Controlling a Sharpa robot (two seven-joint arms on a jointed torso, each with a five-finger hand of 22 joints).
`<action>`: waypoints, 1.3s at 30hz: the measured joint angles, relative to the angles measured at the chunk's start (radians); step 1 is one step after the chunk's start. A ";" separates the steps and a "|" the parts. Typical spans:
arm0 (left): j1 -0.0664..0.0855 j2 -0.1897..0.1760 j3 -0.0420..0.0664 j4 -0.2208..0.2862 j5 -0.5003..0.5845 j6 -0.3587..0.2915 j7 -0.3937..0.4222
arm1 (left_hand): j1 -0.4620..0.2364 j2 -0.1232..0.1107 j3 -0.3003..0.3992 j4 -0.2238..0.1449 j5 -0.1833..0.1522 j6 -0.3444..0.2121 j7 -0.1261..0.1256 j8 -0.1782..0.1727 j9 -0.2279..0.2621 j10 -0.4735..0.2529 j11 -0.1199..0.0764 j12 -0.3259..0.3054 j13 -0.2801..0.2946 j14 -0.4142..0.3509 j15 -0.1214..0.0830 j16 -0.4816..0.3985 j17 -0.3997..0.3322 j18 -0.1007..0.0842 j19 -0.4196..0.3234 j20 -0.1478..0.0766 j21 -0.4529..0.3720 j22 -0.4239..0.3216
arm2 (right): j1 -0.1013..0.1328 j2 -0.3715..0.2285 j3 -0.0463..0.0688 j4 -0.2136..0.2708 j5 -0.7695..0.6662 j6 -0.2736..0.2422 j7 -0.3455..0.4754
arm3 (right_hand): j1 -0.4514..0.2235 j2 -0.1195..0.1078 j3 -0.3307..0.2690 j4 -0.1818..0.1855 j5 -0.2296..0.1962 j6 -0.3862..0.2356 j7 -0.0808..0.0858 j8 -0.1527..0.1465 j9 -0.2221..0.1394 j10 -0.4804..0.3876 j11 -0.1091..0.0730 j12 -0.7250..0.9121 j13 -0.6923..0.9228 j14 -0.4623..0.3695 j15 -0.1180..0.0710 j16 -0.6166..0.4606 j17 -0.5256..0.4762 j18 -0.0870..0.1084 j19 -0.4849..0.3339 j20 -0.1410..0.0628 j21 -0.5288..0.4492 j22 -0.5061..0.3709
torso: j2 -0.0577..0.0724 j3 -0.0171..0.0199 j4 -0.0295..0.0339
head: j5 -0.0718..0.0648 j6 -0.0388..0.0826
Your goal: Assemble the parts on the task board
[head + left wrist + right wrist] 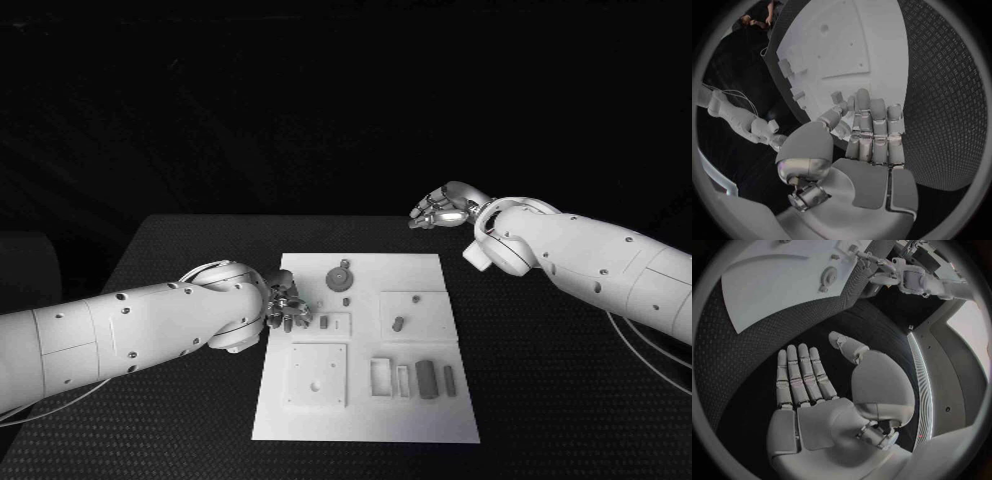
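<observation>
Right now my left robot hand (284, 312) sits at the left edge of the white task board (368, 420), about halfway up its side. Its fingers (873, 130) are bent and close together, curled down over the edge of the board, and they seem to hold something. I cannot tell if they touch the board.

My right robot hand (444, 208) is far from the board, over the back part of the black surface (188, 420), past the board's far right corner. Its fingers (799, 375) are stretched out flat and side by side, the thumb stands off to one side, and the palm is bare. It holds nothing.

The board lies in the middle of the surface. A round part with a little stem (339, 277) lies near the far end of the board. A small dark part (398, 324) sits on a raised square plate right of the middle. Near the right front, a long dark block (426, 378) lies beside a thin bar (449, 378) and an open frame (382, 377). A square plate with a hole (316, 373) sits on the left front part of the board.
</observation>
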 measured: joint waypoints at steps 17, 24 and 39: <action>-0.010 -0.002 0.002 -0.009 -0.008 0.003 0.000 | 0.000 0.000 0.000 0.000 0.000 0.000 0.000 0.000 0.002 0.000 0.000 0.000 0.001 0.000 0.000 0.000 0.001 0.000 0.000 0.000 0.000 0.001 | -0.001 -0.001 0.000 0.002 0.000 0.000 0.000 | 0.000 0.000 0.000 0.000 0.000 0.000 0.000 0.000 0.000 0.000 0.000 0.000 0.000 0.000 0.000 0.000 -0.001 0.000 0.000 0.000 0.000 0.001 | 0.000 0.0012 -0.0008 | -0.002 -0.004; -0.011 -0.001 0.002 -0.011 -0.013 0.000 0.003 | 0.002 0.002 -0.001 0.001 0.004 0.000 0.000 0.000 0.002 0.000 0.000 0.000 0.001 0.000 0.000 0.000 0.001 0.000 0.000 0.000 0.000 0.002 | -0.001 -0.001 0.000 0.003 0.000 0.000 0.000 | 0.000 0.000 0.000 0.000 0.000 0.000 0.000 0.000 0.000 0.000 0.000 0.000 0.000 0.000 0.000 0.000 -0.001 0.000 0.000 0.000 0.000 0.002 | 0.000 0.0007 -0.0001 | -0.004 -0.003; -0.014 -0.003 0.001 -0.009 -0.011 -0.013 0.014 | 0.003 0.003 -0.003 0.003 0.004 0.002 -0.002 -0.002 0.002 0.000 0.001 0.000 0.002 0.000 0.001 0.004 0.002 0.000 0.000 0.000 0.000 0.004 | -0.001 -0.001 0.000 0.002 0.000 0.001 0.000 | 0.000 0.000 0.000 0.000 0.000 0.000 0.000 0.000 -0.001 0.000 0.000 0.000 0.000 0.000 0.000 0.000 -0.001 0.000 0.000 0.000 -0.004 0.004 | 0.000 -0.0005 0.0007 | -0.007 -0.003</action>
